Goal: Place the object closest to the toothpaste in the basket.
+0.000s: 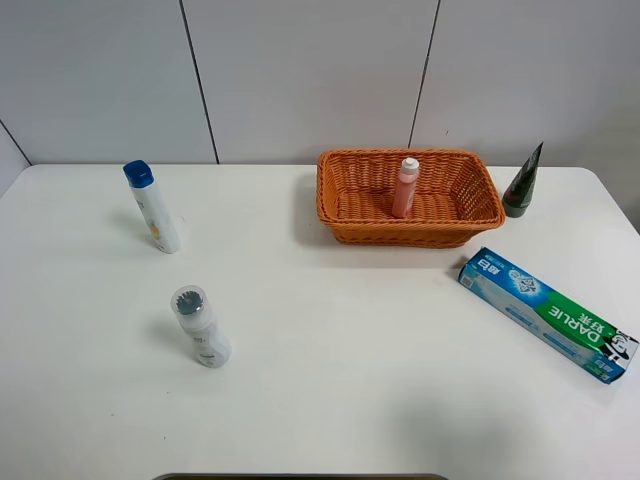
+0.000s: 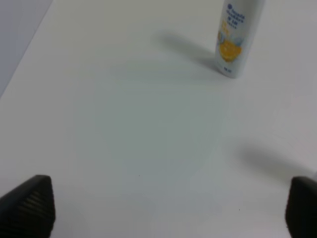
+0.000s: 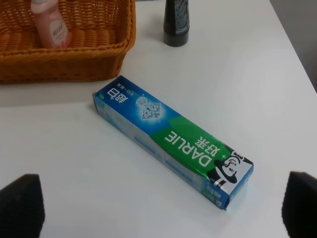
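Note:
The blue and green Darlie toothpaste box (image 1: 545,313) lies flat at the right of the table; it also shows in the right wrist view (image 3: 173,139). A dark green tube (image 1: 522,184) stands on its cap just beyond the box, right of the orange wicker basket (image 1: 400,236). It shows in the right wrist view (image 3: 177,22) next to the basket (image 3: 74,54). A pink bottle (image 1: 405,187) stands inside the basket. Neither gripper shows in the exterior view. My right gripper (image 3: 161,206) is open and empty, short of the toothpaste box. My left gripper (image 2: 166,208) is open and empty over bare table.
A white bottle with a blue cap (image 1: 153,207) stands at the far left, and shows in the left wrist view (image 2: 237,37). A white bottle with a grey cap (image 1: 200,326) is at the front left. The table edge runs close behind the basket.

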Robot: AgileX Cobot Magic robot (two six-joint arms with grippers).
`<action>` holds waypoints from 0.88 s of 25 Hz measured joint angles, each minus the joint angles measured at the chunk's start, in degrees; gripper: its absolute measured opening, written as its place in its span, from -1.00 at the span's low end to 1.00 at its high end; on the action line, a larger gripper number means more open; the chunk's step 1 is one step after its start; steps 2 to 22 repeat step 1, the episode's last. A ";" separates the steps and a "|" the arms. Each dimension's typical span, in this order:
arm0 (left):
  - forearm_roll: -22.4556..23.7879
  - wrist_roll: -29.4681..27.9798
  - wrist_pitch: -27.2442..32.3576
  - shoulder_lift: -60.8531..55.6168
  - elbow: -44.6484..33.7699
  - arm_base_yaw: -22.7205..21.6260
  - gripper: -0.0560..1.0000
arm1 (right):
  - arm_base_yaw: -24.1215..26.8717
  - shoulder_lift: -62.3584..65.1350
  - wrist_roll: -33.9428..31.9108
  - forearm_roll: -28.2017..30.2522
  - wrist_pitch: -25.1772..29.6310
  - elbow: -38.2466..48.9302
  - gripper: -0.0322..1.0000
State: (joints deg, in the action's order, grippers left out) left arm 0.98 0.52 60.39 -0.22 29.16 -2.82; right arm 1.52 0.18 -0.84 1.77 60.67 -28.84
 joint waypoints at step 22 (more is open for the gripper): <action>0.00 0.00 0.00 0.00 0.00 0.00 0.88 | 0.00 0.00 0.00 0.00 0.00 0.00 0.98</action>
